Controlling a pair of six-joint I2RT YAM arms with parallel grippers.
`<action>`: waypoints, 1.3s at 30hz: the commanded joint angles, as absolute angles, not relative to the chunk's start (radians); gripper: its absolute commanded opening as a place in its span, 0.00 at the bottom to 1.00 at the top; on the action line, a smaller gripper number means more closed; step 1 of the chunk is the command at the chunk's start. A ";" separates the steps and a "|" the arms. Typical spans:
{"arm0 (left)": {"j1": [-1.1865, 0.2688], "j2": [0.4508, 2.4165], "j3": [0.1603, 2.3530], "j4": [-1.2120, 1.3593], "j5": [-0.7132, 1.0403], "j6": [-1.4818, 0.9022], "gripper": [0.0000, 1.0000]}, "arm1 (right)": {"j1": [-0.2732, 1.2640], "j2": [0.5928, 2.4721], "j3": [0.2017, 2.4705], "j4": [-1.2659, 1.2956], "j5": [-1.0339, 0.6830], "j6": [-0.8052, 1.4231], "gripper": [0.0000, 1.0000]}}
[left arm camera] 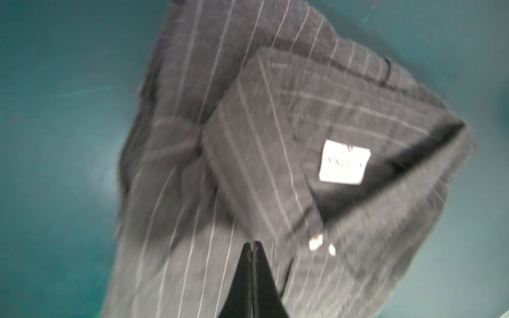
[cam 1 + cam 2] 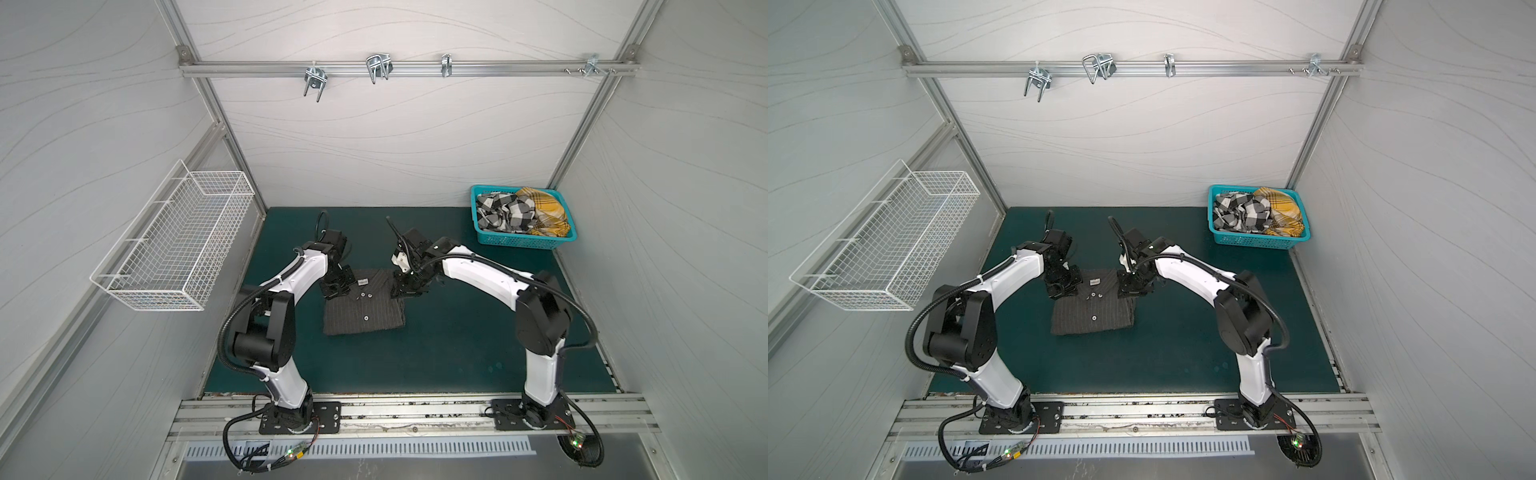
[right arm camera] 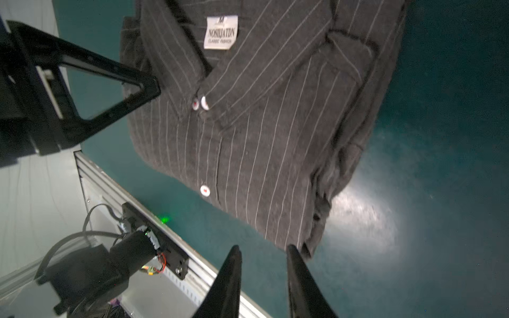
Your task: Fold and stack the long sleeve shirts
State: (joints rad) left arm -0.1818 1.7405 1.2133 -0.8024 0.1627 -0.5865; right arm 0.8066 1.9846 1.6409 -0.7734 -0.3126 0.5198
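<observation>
Charcoal pinstriped shirt [image 2: 363, 309] lies folded mid-counter [image 2: 457, 353], collar end away from arm bases. L fingers [image 1: 248, 267] shut, no cloth seen between, over one collar-side corner; R fingers [image 3: 230, 278] slightly apart, empty, at opposite corner. Both equally near.

Locate the white rectangular sewn-in label [image 3: 221, 32] inside the collar, at the far end of the dark charcoal pinstriped button-up shirt [image 3: 264, 132]. In the right wrist view you read three lines: "M", "NOSIIJATDN", "CLASSIC FASHION". In the left wrist view the label [image 1: 344, 162] is too blurred to read.
</observation>
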 commanded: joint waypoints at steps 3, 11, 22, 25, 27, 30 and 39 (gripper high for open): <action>-0.179 1.854 1.232 -0.697 0.266 -0.566 0.00 | 0.792 2.111 1.692 -0.737 -0.313 0.547 0.29; -0.302 1.872 1.196 -0.654 0.287 -0.582 0.00 | 0.671 2.105 1.538 -0.758 -0.276 0.614 0.25; -0.324 1.678 1.273 -0.804 0.255 -0.594 0.38 | 0.623 1.822 1.439 -0.987 -0.186 0.470 0.21; -0.259 1.658 1.281 -0.871 0.319 -0.572 0.16 | 0.665 1.830 1.524 -1.016 -0.187 0.465 0.16; -0.253 1.646 1.260 -0.885 0.350 -0.556 0.10 | 0.691 1.863 1.579 -1.012 -0.209 0.469 0.13; -0.259 1.634 1.186 -0.829 0.453 -0.582 0.04 | 0.719 1.936 1.658 -0.994 -0.252 0.487 0.09; -0.253 1.767 1.145 -0.703 0.480 -0.607 0.00 | 0.747 2.031 1.595 -0.884 -0.320 0.553 0.06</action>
State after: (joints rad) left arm -0.2569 1.7020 1.1099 -0.7593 0.4622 -0.6067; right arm 0.7586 2.0087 1.6260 -0.9012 -0.2920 0.5209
